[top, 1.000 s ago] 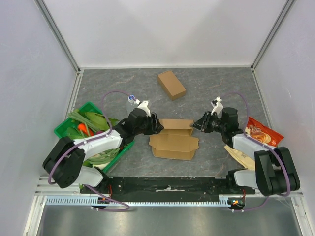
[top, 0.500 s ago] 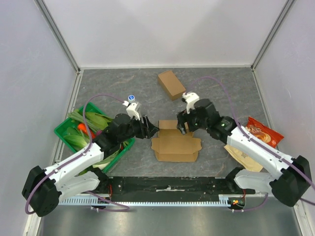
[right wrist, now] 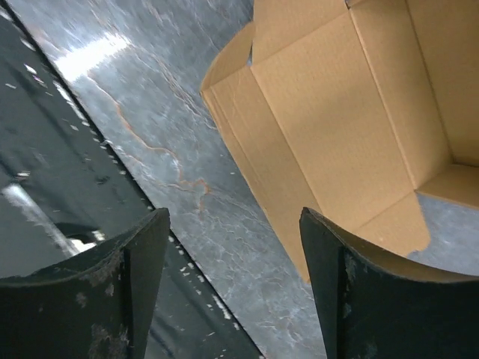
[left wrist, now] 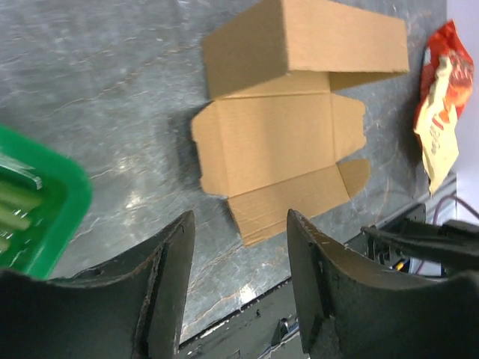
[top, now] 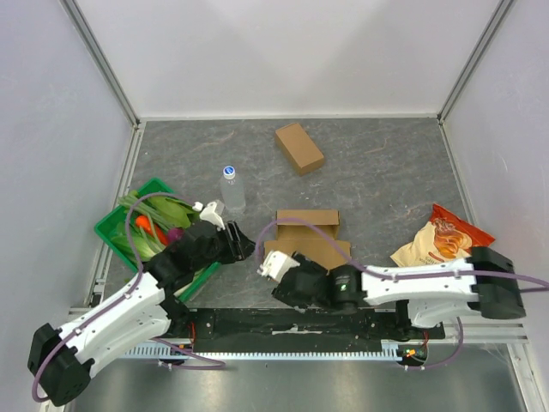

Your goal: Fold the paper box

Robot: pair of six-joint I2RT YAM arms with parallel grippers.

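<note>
Centre of table, toward the near edge: paper box lies opened out, flaps spread, one wall raised on the far side. At its left edge, left gripper, fingers spread wide, nothing between them, clear of the cardboard. At the box's near left corner, right gripper, also spread and empty; contact with the box cannot be told. Farther out: green basket of vegetables at left, bottle upright behind it, closed carton at back, snack bag at right.
</note>
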